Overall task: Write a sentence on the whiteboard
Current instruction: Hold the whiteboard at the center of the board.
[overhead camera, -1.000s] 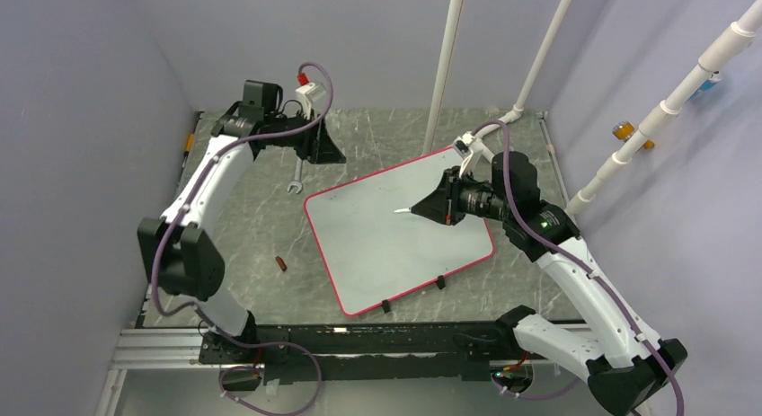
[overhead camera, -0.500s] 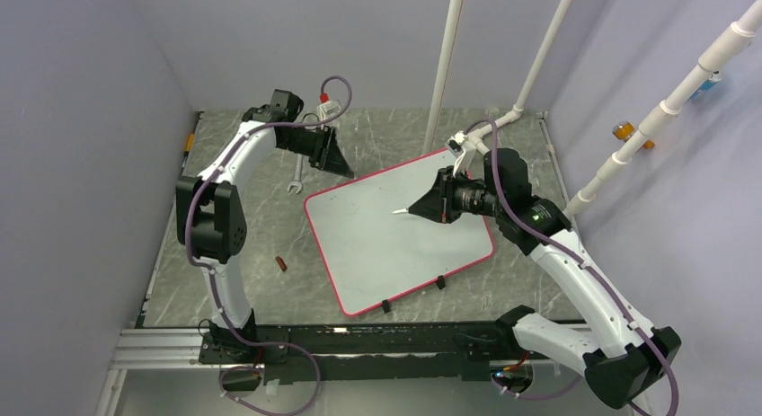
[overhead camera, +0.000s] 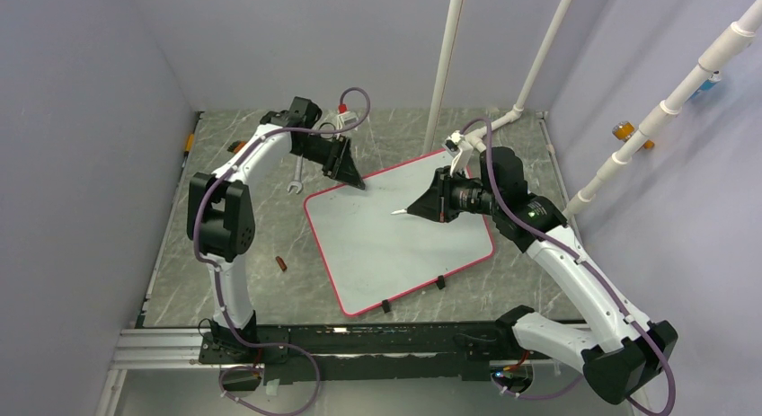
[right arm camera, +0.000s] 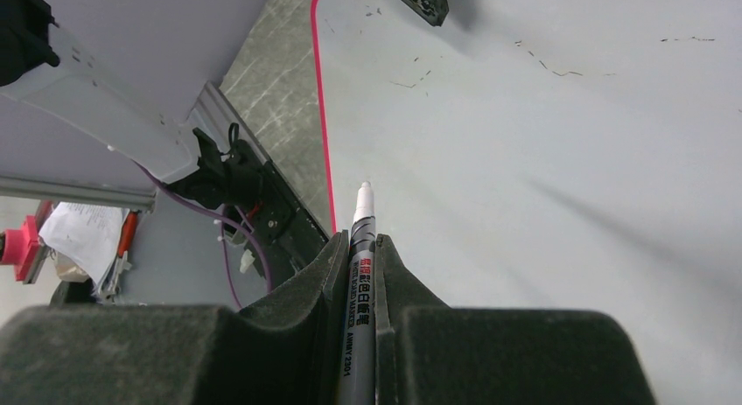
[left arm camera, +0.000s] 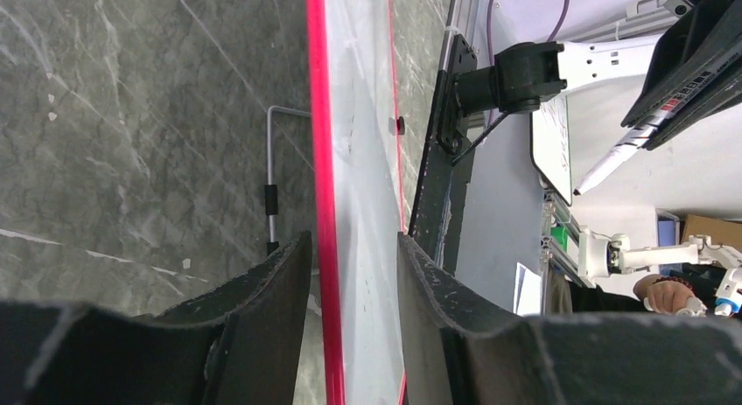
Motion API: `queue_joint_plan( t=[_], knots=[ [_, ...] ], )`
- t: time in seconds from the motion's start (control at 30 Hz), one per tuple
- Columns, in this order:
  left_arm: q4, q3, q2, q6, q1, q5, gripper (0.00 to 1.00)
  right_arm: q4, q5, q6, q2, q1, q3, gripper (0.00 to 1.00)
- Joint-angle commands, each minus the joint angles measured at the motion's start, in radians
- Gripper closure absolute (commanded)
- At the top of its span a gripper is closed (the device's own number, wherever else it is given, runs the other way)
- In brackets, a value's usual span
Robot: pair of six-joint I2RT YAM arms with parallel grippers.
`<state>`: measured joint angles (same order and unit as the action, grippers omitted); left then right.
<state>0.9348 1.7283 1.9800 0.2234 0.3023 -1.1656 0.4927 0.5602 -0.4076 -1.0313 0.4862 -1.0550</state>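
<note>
The left arm rises from its base at the near edge of the desk, folds at a raised elbow, and reaches far and inward. Its wrist tips down over the whiteboard's far left corner. The left fingers are partly spread, one on each side of the board's red-pink frame. A gap shows on both sides of the frame, so nothing is gripped.

Just left of that corner a wrench lies on the desk. Nearer the arm's base, a small dark red piece lies apart from the board.

The whiteboard stands propped at a slant on the desk between the two arms, turned at an angle. Two black clips sit on its near edge. The right wrist view shows a few faint dark flecks on its surface.

The right arm climbs from its base at the near right, bends at the elbow, and stretches leftward over the board's right half, its wrist nearly level. The right fingers are pressed tight on the barrel of a marker. Its white tip points left over the middle of the board. The tip does not touch the surface.
</note>
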Motion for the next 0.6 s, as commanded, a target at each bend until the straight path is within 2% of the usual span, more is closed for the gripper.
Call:
queue_joint_plan(
  t=[0.0, 0.43, 0.57],
  knots=[
    [0.009, 0.016, 0.004, 0.025, 0.012, -0.01, 0.56, -0.017, 0.014, 0.001, 0.013, 0.003, -0.037, 1.0],
    [0.005, 0.019, 0.023, -0.001, 0.024, 0.021, 0.65, -0.019, 0.001, -0.016, 0.037, 0.003, -0.02, 1.0],
    [-0.002, 0.015, 0.02, -0.01, 0.027, 0.019, 0.76, -0.018, 0.001, -0.02, 0.043, 0.002, -0.017, 1.0]
  ],
)
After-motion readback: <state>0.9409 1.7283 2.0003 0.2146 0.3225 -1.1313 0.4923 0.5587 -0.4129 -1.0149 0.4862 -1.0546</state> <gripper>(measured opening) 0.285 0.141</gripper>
